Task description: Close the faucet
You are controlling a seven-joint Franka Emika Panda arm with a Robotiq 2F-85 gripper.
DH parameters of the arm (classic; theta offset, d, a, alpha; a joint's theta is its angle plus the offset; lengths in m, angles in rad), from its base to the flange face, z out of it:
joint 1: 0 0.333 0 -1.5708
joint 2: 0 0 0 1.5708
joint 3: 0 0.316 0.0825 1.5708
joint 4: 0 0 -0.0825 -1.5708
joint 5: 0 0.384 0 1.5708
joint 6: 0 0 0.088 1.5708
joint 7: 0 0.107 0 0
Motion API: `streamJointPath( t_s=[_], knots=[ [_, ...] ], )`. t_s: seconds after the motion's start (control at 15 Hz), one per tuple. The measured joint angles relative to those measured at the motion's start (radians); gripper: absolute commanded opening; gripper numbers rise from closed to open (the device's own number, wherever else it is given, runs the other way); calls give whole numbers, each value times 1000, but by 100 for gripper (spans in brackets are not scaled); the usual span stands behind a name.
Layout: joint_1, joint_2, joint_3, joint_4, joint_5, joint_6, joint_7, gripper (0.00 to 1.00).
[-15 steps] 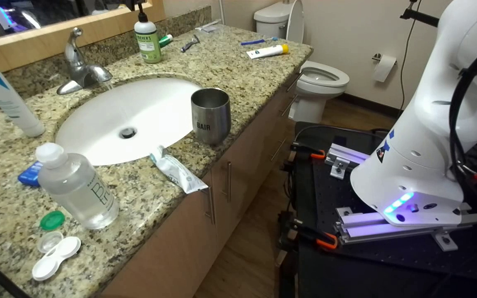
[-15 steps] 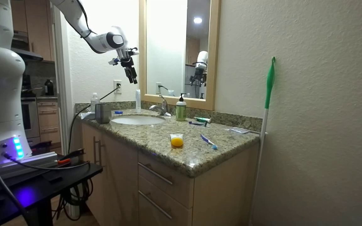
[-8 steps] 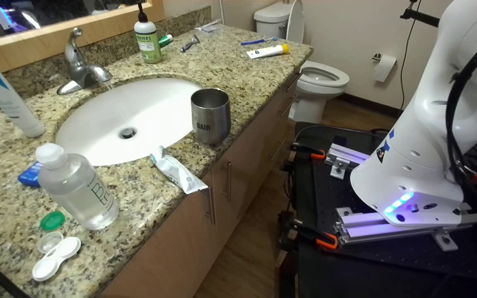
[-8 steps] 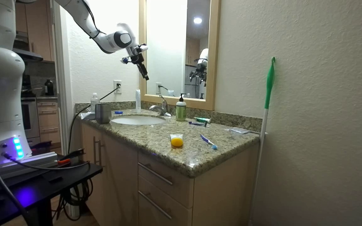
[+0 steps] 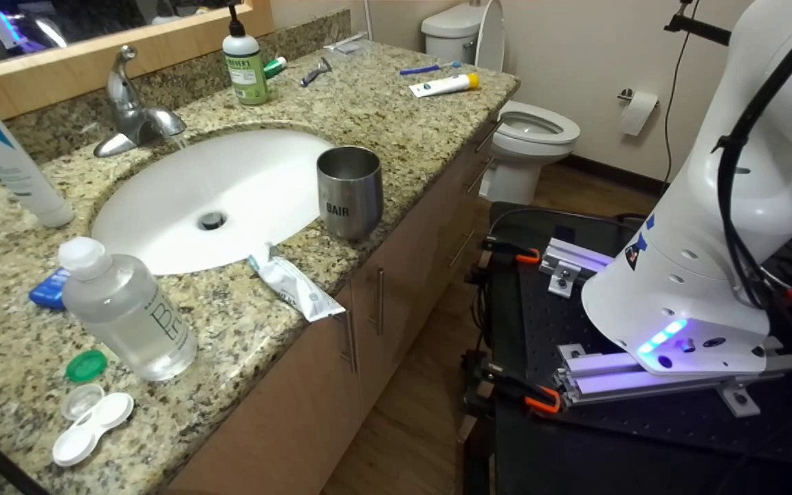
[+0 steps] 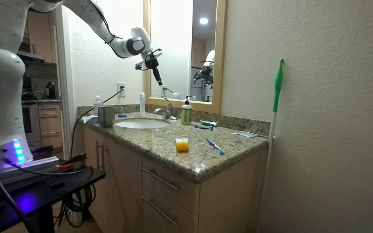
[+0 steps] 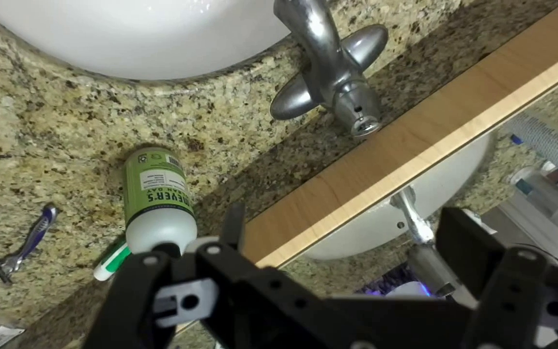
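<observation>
Shiny faucet [image 7: 331, 68] beside sink [image 5: 258, 161] on bench [image 7: 85, 116]. Likely firmly mounted, rigid, slick; lever [image 7: 358, 107] should swing. Grip or push near its tip. Claw [image 7: 343, 227] above, jaws apart, holding nothing.

Counter [image 6: 160, 139] from opposite ends in both exterior views, faucet [image 7: 330, 68] from close above in the wrist view.

Free room: wide gap between my fingers [image 7: 468, 249]; open air over the basin [image 5: 162, 213]. Obstacles: mirror frame [image 7: 405, 145], behind the faucet [image 7: 330, 63]; pump bottle [image 7: 155, 194], upright, to one side; lotion tube [image 6: 142, 105], upright, to the other; steel cup [image 5: 350, 196], front edge of the surface [image 5: 368, 103].
</observation>
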Motion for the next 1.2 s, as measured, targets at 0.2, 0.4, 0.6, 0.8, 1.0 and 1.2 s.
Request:
streamJointPath(
  t_s=[0.2,0.4,0.6,0.8,1.0,1.2],
  knots=[
    [-2,50,-19,76,40,-120,54,100],
    [-19,151,-20,202,152,-191,61,100],
    [-31,246,-14,315,238,-222,61,100],
    [-32,297,-14,365,245,-233,77,100],
    [-32,291,-14,366,245,-233,77,100],
    [-45,306,-1,386,279,-299,64,100]
  ],
)
